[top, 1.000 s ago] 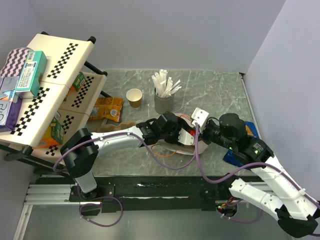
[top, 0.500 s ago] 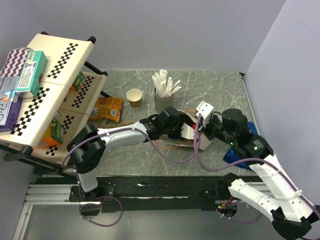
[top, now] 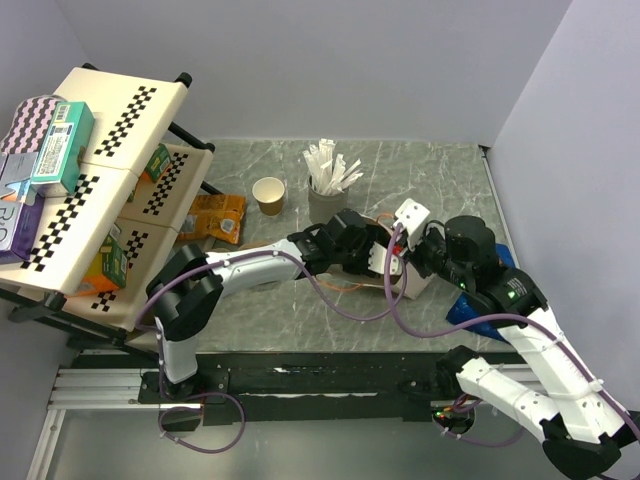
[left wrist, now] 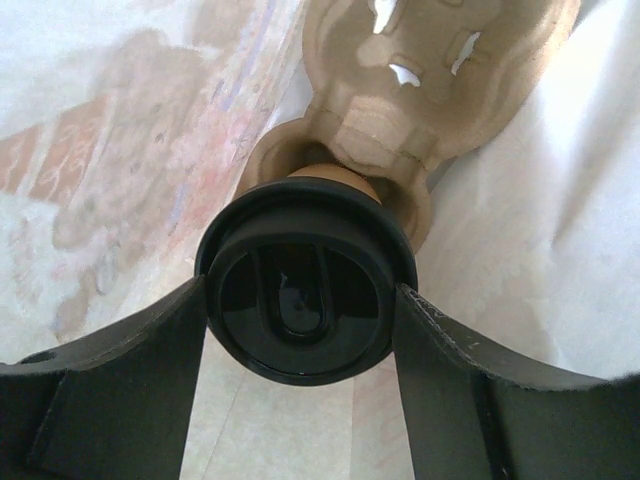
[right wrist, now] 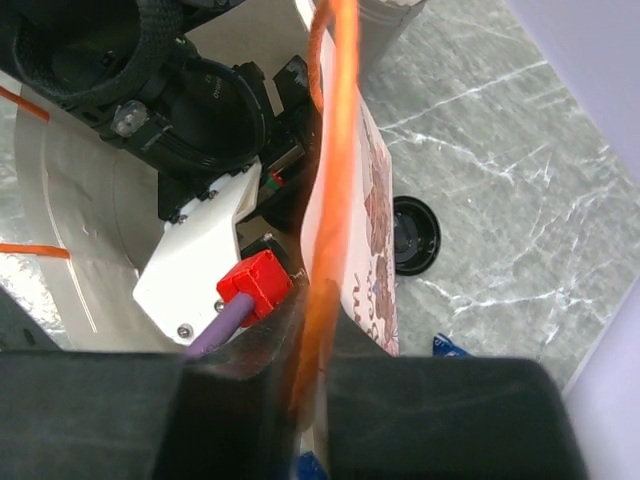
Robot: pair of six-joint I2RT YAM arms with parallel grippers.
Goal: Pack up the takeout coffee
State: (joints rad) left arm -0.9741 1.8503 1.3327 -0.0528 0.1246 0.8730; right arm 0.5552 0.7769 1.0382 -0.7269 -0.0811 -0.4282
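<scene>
A kraft takeout coffee cup with a black lid (left wrist: 300, 250) sits between my left gripper's (left wrist: 300, 312) fingers, which press on both sides of the lid. Just beyond it lies the brown moulded carrier (left wrist: 430, 90), inside a white paper bag (top: 402, 288). In the top view the left gripper is seen reaching into that bag. My right gripper (right wrist: 315, 330) is just opening at the bag's orange handle (right wrist: 330, 130) and rim. A second kraft cup (top: 268, 194), without a lid, stands at the back left. A loose black lid (right wrist: 415, 235) lies on the table beside the bag.
A grey cup of white sticks (top: 327, 200) stands behind the bag. Left of the arms are a tiered shelf (top: 100, 170) with boxes and an orange snack packet (top: 215, 215). A blue packet (top: 470, 308) lies under the right arm.
The left arm has reached further right into the bag. The right gripper has shifted right and back, pulling the bag's rim with it.
</scene>
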